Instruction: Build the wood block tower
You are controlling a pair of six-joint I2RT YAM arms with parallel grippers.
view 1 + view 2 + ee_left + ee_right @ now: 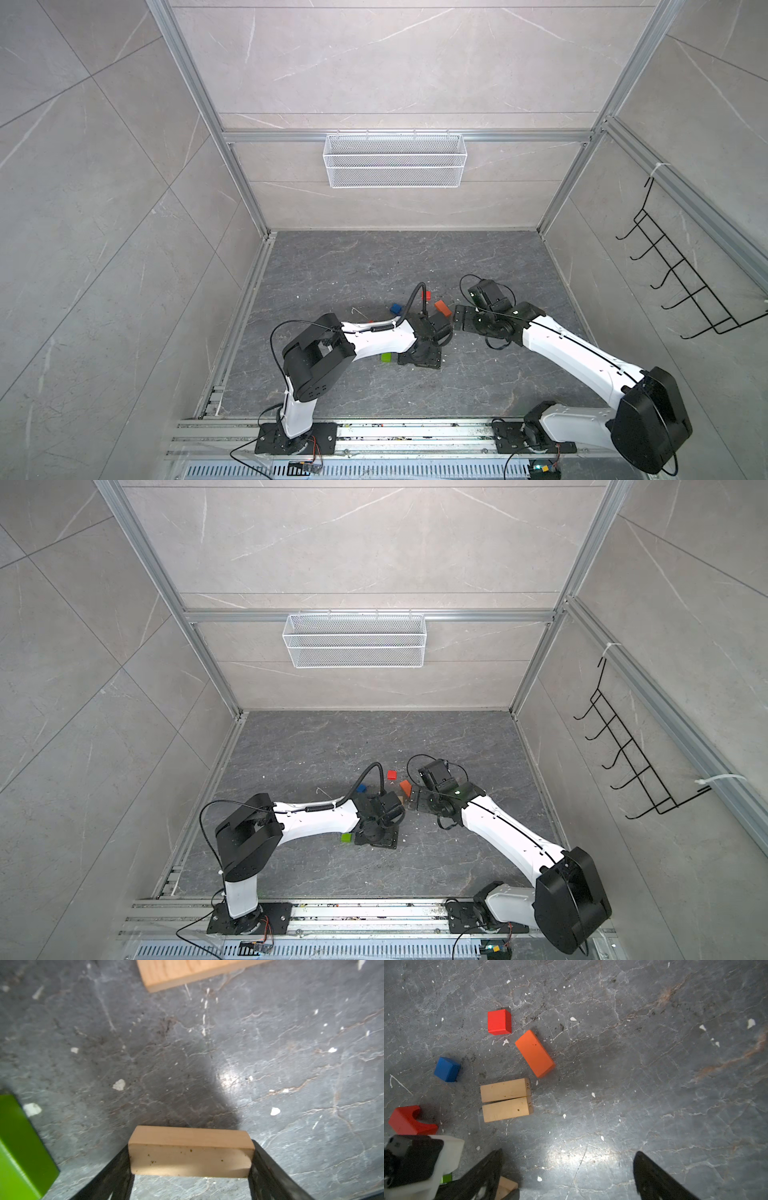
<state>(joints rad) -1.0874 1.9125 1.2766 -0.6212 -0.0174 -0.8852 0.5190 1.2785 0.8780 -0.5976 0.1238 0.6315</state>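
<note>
My left gripper (190, 1155) is shut on a tan wood block (190, 1151), held crosswise by its ends just above the table. A green block (18, 1147) lies beside it, seen in both top views (386, 358). My right gripper (568, 1159) is open over bare table. Ahead of it, two tan bars (506, 1099) lie flat, side by side and touching, with nothing on them. Around them lie an orange bar (535, 1053), a red cube (499, 1022), a blue cube (447, 1069) and a red arch block (409, 1121). No tower stands in view.
The left arm's wrist (415, 1165) sits close beside my right gripper's finger. A white wire basket (395, 160) hangs on the back wall and a black hook rack (681, 270) on the right wall. White flecks litter the dark stone table (332, 270).
</note>
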